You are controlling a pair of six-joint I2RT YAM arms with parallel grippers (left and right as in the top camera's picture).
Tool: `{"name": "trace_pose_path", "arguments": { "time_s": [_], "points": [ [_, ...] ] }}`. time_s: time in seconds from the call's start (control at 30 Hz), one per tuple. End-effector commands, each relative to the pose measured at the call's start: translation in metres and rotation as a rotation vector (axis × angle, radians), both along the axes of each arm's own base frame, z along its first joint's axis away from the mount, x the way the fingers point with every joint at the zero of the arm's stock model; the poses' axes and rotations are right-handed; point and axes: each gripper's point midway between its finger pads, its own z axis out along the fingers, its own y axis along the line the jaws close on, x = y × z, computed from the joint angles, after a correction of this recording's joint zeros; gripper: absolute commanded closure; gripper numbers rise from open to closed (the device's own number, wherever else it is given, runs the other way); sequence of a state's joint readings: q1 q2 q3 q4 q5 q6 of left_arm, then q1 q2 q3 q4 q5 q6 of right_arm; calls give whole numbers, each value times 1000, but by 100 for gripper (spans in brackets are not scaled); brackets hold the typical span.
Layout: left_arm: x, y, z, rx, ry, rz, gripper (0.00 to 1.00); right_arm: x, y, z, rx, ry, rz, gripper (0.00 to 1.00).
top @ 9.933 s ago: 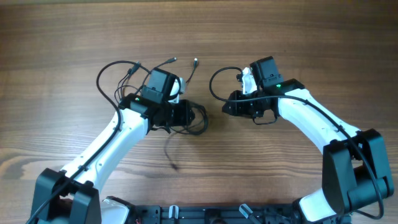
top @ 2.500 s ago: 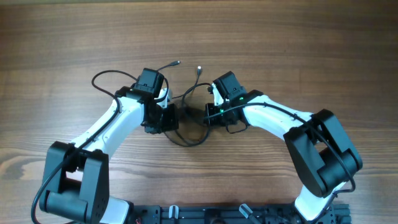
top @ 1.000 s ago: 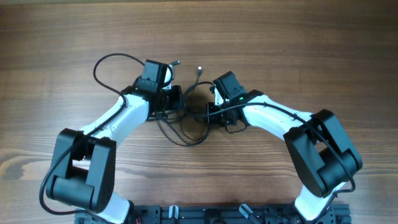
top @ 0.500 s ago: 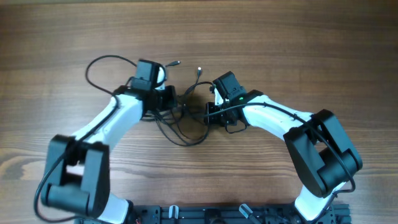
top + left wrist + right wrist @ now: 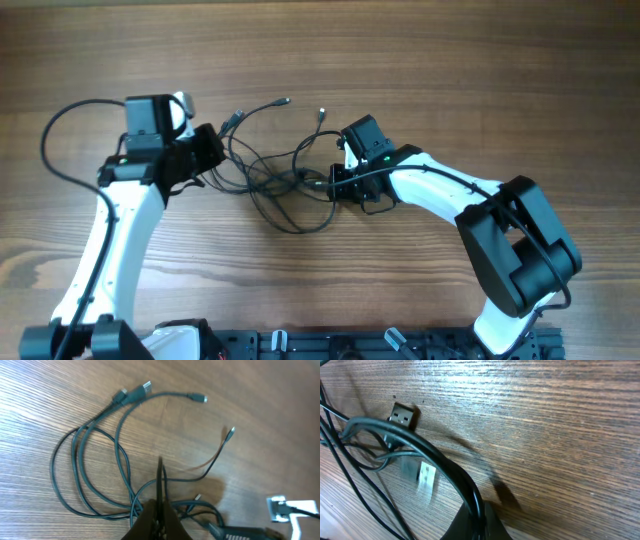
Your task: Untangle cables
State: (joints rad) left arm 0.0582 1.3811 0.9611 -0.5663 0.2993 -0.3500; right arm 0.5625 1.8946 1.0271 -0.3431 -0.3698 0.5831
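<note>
The cables [image 5: 270, 185] are thin dark wires, stretched and looped across the table's middle between both grippers, with plug tips pointing up at the far side [image 5: 283, 101]. My left gripper [image 5: 208, 152] is at their left end, shut on a thin cable strand. In the left wrist view the shut fingers [image 5: 160, 519] pinch that strand, with cable loops [image 5: 120, 455] and small plugs [image 5: 199, 398] beyond. My right gripper [image 5: 335, 182] is shut on the cables' right end. In the right wrist view its fingers [image 5: 477, 525] clamp a black cable [image 5: 435, 460] beside a USB plug [image 5: 402, 415].
The wooden table [image 5: 450, 60] extends all round. The left arm's own thicker black cable [image 5: 55, 125] arcs out at the far left. The robot base rail [image 5: 330, 345] runs along the near edge. The right arm [image 5: 450, 190] lies across the right half.
My left arm has swung well to the left, still shut on its strand, drawing the cables out of the tight bundle into a longer spread. The right gripper has moved down to the table and a little to the left.
</note>
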Motion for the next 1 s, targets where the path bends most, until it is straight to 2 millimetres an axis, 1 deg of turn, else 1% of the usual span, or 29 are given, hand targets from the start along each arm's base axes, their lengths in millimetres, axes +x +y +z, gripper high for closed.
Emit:
{"name": "trace_pose_path", "arguments": {
  "time_s": [0.0,0.07,0.17,0.33,0.37,0.47,0.53,0.7,0.87,0.97],
  "points": [
    [4,20,30,-35,-103,54,92,-1,-13,-17,-79,15,-25,96],
    [4,21,38,-61,-129,49,85,-1,-13,-17,-79,17,-30,96],
    [3,20,45,-76,-149,43,76,-1,-15,-18,-89,19,-45,96],
    [3,18,49,-84,-160,35,67,-1,-15,-18,-88,20,-46,96],
    [3,18,48,-84,-156,35,64,-1,-15,-18,-88,20,-46,96],
    [3,15,43,-87,-138,28,47,-1,-15,-18,-87,22,-52,96],
    [2,11,34,-91,-108,18,45,-1,-15,-18,-87,22,-52,96],
    [2,-4,5,-102,-10,-23,44,-1,-15,-18,-87,23,-52,96],
    [-2,-20,-32,-103,107,-66,44,-1,-15,-18,-87,23,-52,96],
    [-7,-22,-54,-83,180,-70,44,-1,-15,-18,-87,22,-52,96]
  ]
}}
